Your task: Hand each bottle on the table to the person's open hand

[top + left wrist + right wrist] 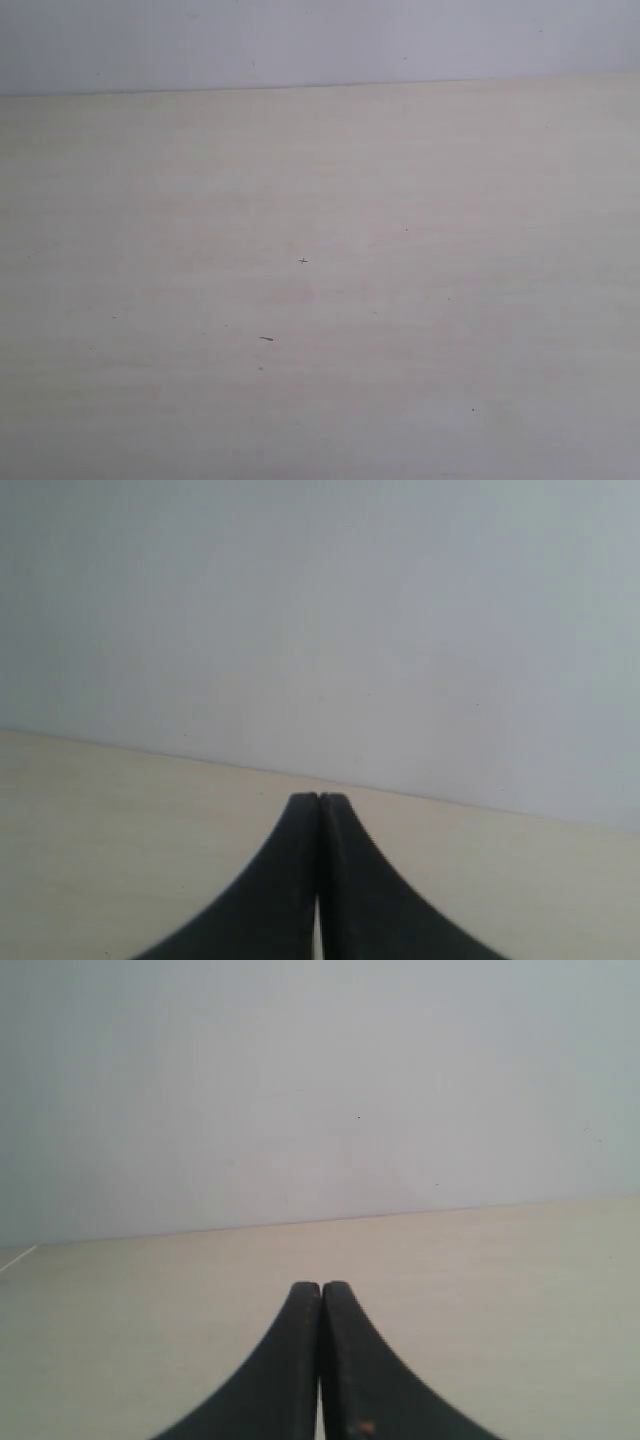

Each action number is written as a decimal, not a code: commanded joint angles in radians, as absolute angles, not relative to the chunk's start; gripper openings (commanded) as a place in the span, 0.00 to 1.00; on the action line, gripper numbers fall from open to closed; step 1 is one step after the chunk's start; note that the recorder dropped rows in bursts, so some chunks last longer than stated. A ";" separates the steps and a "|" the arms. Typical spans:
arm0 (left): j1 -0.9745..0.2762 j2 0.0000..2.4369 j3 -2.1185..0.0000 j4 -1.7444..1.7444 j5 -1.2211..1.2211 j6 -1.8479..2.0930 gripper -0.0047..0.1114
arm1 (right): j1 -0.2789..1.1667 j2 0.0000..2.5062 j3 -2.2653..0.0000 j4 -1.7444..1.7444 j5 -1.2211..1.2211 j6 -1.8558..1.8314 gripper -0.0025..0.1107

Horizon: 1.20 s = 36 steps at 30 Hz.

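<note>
Table point(420, 330): no bottle shows in any view. Left gripper point(318, 800) and right gripper point(321, 1286) both pressed together, holding nothing, facing the far wall point(320, 40). Step: idle, start or end unclear. Next move needs a bottle located first.

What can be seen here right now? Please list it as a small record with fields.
table: pale wood-grain top with tiny dark specks
wall: plain, pale grey, behind the table
bottles: none in any view
person's hand: not in view
left gripper: shut, holding nothing
right gripper: shut, holding nothing
</note>
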<state>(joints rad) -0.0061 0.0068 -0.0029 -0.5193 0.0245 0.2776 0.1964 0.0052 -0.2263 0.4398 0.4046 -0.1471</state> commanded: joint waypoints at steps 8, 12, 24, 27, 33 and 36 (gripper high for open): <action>0.001 0.000 0.000 0.121 0.084 -0.322 0.04 | 0.198 0.000 -0.225 0.440 0.402 -0.154 0.03; 0.001 0.000 0.000 0.121 0.084 -0.322 0.04 | 0.198 0.000 -0.225 0.440 0.402 -0.154 0.03; 0.001 0.000 0.000 0.121 0.084 -0.318 0.04 | 0.198 0.000 -0.225 0.440 0.402 -0.154 0.03; 0.001 0.000 0.000 0.121 0.084 -0.318 0.04 | 0.198 0.000 -0.225 0.440 0.402 -0.154 0.03; 0.001 0.000 0.000 0.121 0.084 -0.318 0.04 | 0.198 0.000 -0.225 0.440 0.402 -0.154 0.03; 0.001 0.000 0.000 0.121 0.084 -0.318 0.04 | 0.198 0.000 -0.225 0.412 0.399 -0.160 0.03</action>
